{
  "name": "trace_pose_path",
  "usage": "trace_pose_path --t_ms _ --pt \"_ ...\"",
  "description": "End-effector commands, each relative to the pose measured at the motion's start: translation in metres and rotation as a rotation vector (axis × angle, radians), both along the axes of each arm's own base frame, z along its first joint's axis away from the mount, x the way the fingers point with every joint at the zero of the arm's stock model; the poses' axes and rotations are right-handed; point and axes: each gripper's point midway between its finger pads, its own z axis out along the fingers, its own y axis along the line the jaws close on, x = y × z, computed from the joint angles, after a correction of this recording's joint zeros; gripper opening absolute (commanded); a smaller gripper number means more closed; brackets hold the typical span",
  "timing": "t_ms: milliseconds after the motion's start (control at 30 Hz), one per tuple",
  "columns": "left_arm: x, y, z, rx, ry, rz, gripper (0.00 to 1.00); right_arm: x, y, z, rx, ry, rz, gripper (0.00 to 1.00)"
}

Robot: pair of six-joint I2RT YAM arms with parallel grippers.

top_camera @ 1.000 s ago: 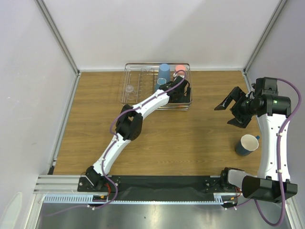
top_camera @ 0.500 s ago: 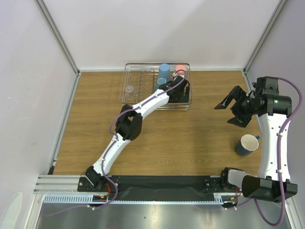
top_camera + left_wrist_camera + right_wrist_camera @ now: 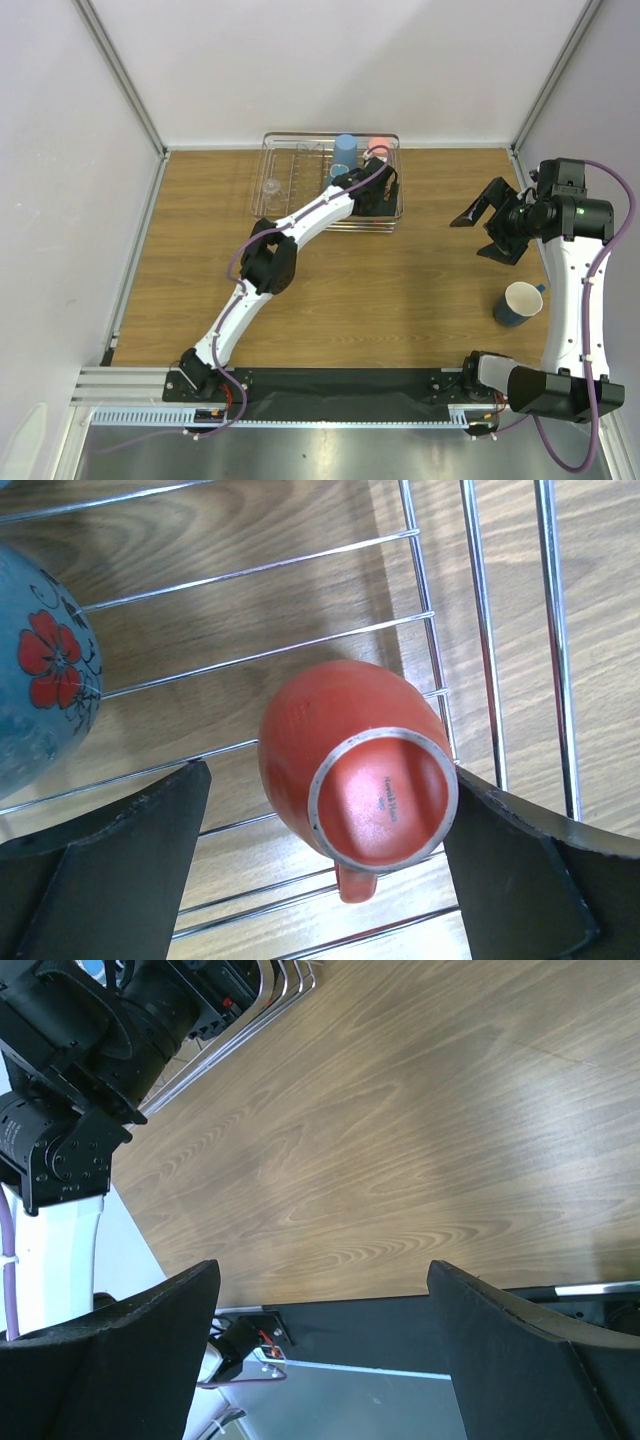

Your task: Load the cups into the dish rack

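The silver wire dish rack [image 3: 285, 205] stands at the back of the table. In it are a pink tumbler [image 3: 378, 146], a light blue tumbler [image 3: 345, 148] and a clear glass [image 3: 271, 187]. My left gripper [image 3: 376, 196] hangs over the rack's right end, open. In the left wrist view [image 3: 328, 780] its fingers straddle a small orange cup [image 3: 355, 765] that lies upside down on the rack bars [image 3: 480, 630]. A dark blue white-lined mug [image 3: 518, 303] stands on the table at the right. My right gripper [image 3: 486, 226] is open and empty, above and to the left of the mug.
A blue cup with red flowers [image 3: 40, 690] sits in the rack just left of the orange cup. White walls close in the table on the left, back and right. The right wrist view shows bare wood [image 3: 400, 1140] and the left arm [image 3: 80, 1050].
My left gripper has stayed over the rack's right end. My right gripper has stayed in place. The cups have not moved.
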Motion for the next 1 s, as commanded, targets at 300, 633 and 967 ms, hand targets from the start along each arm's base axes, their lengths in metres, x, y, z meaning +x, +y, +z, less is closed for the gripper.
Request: trace_pose_path --t_ms 300,633,967 --pt "-0.016 -0.021 0.120 -0.173 -0.112 -0.091 0.98 -0.017 0.008 0.012 0.031 0.010 0.025 0.92" --pt "-0.028 -0.021 0.148 -0.197 -0.138 -0.119 0.95 -0.017 0.007 0.010 0.026 0.002 0.021 0.92" --pt "-0.047 0.026 0.263 -0.207 -0.318 -0.079 0.96 -0.021 -0.015 -0.003 -0.121 0.016 0.013 0.90"
